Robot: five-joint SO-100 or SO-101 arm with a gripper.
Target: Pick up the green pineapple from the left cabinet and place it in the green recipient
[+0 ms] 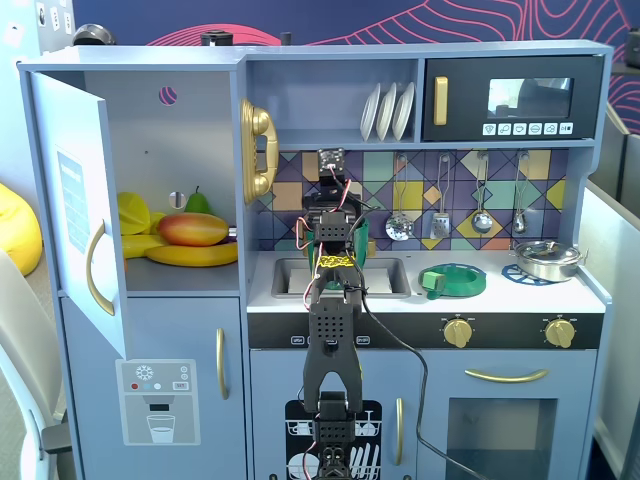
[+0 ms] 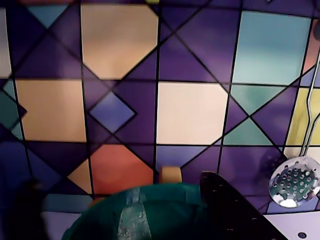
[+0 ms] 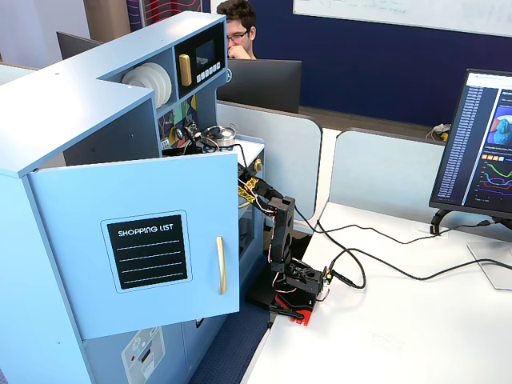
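Fixed view from the front is giving me no sight of the green pineapple; in the left cabinet, with its door swung open, I am making out only a mango, a banana, a dark green pear and some yellow fruit. I am seeing my arm rising in front of the counter and reaching over the sink, its gripper hidden behind its own wrist, so I cannot tell whether the jaws are wide, narrow or holding something. Wrist view is showing the green recipient just below the camera, cut off by the bottom edge, with one dark finger crossing its right side. Behind it I am looking at the tiled backsplash and a hanging skimmer. The cabinet is lying well to the left of the gripper in the front view. The side fixed view is hiding the cabinet's inside behind its door.
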